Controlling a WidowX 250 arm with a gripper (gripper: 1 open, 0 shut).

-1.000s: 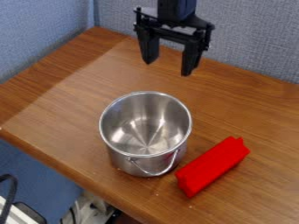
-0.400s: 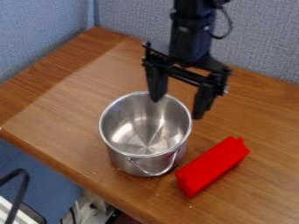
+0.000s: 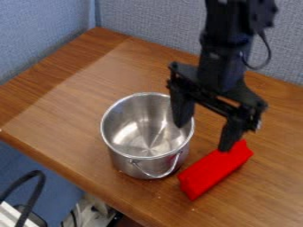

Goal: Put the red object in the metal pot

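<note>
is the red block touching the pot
Apart. The camera view shows a strip of bare wood between the red block and the metal pot.

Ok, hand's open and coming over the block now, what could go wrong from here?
1. The red block lies close beside the metal pot; one finger of the open hand hangs right by the pot's rim and could strike it on descent.
2. The block sits near the table edge, so a nudge might push it off.
3. It looks about as long as the pot is wide, so it may catch on the rim.
</note>
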